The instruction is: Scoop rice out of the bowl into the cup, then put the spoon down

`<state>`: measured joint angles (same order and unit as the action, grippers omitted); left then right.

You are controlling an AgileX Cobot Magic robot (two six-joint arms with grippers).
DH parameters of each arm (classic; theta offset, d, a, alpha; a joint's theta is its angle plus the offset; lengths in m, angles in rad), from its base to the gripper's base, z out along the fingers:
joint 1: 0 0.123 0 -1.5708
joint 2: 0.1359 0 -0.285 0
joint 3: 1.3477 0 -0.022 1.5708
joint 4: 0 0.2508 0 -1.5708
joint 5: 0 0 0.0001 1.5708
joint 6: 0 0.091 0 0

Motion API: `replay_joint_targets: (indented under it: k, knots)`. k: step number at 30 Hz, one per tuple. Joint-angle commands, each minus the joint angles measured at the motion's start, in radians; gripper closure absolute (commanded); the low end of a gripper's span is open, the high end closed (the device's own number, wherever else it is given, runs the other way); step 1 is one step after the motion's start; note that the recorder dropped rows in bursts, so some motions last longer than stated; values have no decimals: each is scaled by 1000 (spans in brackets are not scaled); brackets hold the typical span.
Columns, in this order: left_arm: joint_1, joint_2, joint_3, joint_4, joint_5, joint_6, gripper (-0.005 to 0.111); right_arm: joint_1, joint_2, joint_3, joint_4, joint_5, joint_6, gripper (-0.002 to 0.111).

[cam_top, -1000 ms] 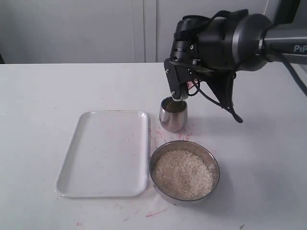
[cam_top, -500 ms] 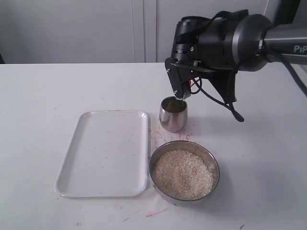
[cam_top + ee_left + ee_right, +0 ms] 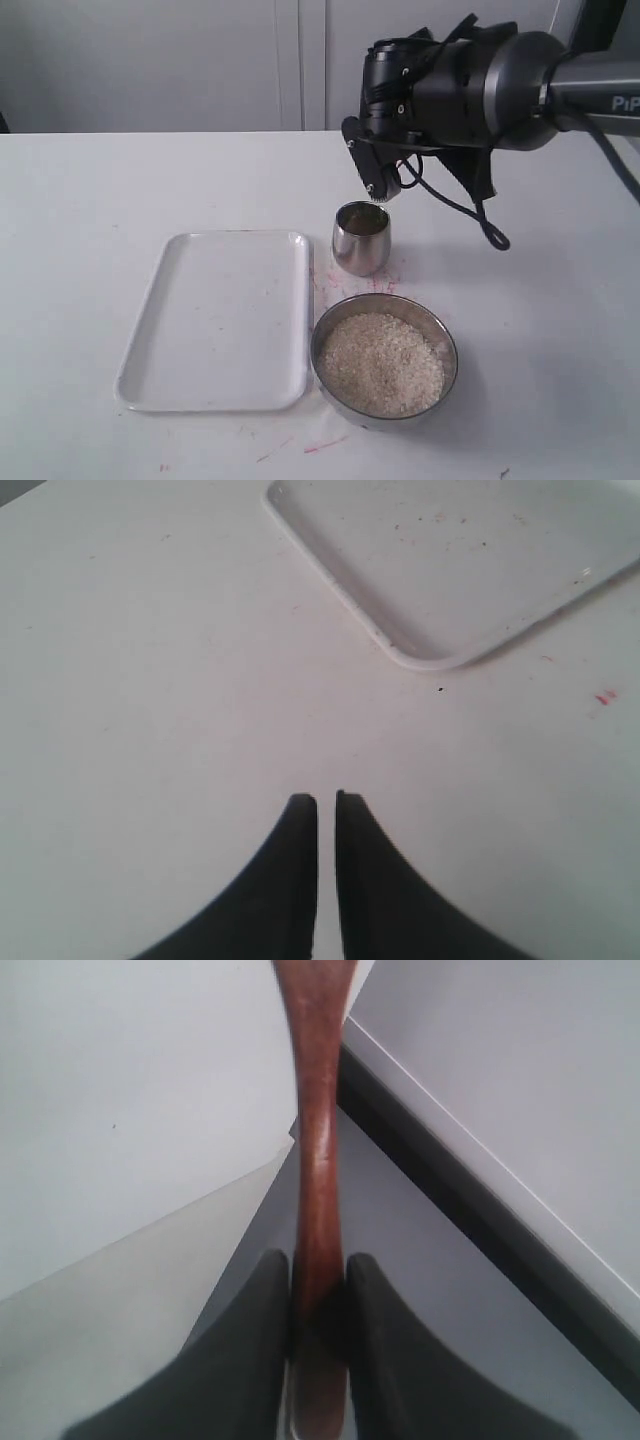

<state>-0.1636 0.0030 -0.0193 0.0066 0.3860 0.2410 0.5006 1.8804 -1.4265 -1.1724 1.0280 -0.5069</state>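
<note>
On the right of the exterior view, over the white surface [image 3: 100, 200]: right end effector [image 3: 378, 188], pointing more level than down from a bulky dark wrist. Hangs just above the far rim of the cup [image 3: 361, 238]. Clamps the spoon [image 3: 318, 1140] by its slim reddish-brown handle, one dark finger pressed to either side, plain in the right wrist view. Oval end of the spoon cut off by that view's edge, and hidden behind the wrist in the exterior view.

Below the end effector: cup standing upright, shiny, dark inside; contents impossible to make out. Sits just beside the far right corner of the white tray [image 3: 215, 320], apart from it.

Nearer the camera than the cup: bowl [image 3: 316, 350], wide and shallow, steel rim showing all round. Lies just beside the tray's right edge, close enough that touching or not cannot be told. Holds the rice [image 3: 381, 363], an off-white layer well below the rim.

Faint red marks [image 3: 325, 444] scattered on the surface around the cup and in front of the bowl.

Over bare surface in the left wrist view: left end effector [image 3: 326, 800], closed down to a thin slit with nothing gripped. Points toward a rounded corner of the tray, well apart from it.
</note>
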Motion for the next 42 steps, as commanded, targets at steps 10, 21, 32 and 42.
replay_joint_targets:
  k: [10,21,32,42]
  knots:
    - [-2,-3,9,-1,33,-6,92,-1,-35,3,16,2,40,108]
    - [-2,-3,9,-1,33,-6,92,-1,-51,69,101,2,-45,108]
    - [-2,-3,9,-1,33,-6,92,-1,-50,71,38,-46,-12,108]
    - [-2,-3,9,-1,33,-6,92,-1,-50,78,35,-72,-39,108]
